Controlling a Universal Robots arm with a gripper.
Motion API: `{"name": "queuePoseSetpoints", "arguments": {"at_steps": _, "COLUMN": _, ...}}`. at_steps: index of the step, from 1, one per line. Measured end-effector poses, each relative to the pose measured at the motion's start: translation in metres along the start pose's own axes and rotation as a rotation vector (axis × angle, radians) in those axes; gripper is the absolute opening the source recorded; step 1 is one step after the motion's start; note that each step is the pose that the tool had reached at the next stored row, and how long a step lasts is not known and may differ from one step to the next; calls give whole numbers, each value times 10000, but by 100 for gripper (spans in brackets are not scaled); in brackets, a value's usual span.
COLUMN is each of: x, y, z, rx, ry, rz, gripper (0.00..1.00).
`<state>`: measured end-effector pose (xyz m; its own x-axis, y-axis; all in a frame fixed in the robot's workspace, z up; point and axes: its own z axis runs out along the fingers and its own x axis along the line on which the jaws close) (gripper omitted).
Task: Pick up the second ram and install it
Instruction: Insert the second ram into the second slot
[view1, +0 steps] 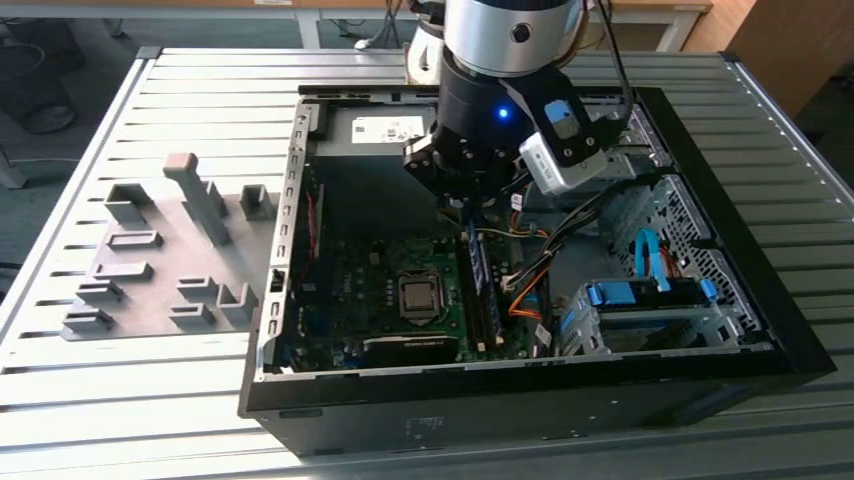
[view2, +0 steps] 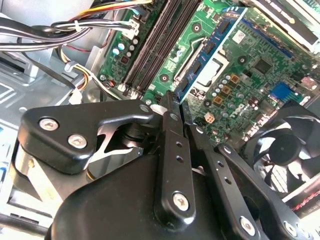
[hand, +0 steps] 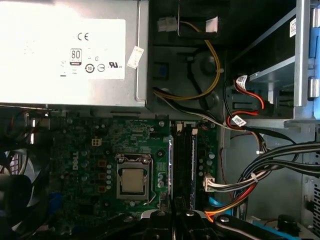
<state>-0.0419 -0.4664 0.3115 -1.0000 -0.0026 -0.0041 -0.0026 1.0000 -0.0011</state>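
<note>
The open computer case (view1: 287, 300) takes up the middle of the bench (view1: 80, 400) and reaches close to its edge on the exterior view's right. A grey holder tray (view1: 134, 325) of plastic blocks lies on the bench beside the case wall, on the exterior view's left. Inside the case, the arm comes down over the green board (hand: 90, 150), with the case walls well clear of it. A bundle of cables (hand: 270, 165) and the drive bay (view1: 641, 310) crowd one side. The gripper (view2: 176, 106) hangs just above the memory slots (hand: 182, 160), next to the processor socket (hand: 132, 180). Its fingers (view2: 172, 145) are pressed together at the tips. The second ram (view1: 483, 290) is held on edge above those slots, between the fingertips. The power supply (hand: 70, 50) fills the case's far corner.
</note>
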Motion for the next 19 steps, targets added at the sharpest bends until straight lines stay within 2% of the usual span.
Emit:
{"name": "queuePoseSetpoints", "arguments": {"at_steps": 13, "x": -69, "y": -1, "z": 220, "rx": -17, "ry": 6, "rz": 25, "gripper": 14}}
{"name": "queuePoseSetpoints", "arguments": {"at_steps": 19, "x": -72, "y": -1, "z": 238, "rx": -16, "ry": 9, "rz": 24, "gripper": 14}}
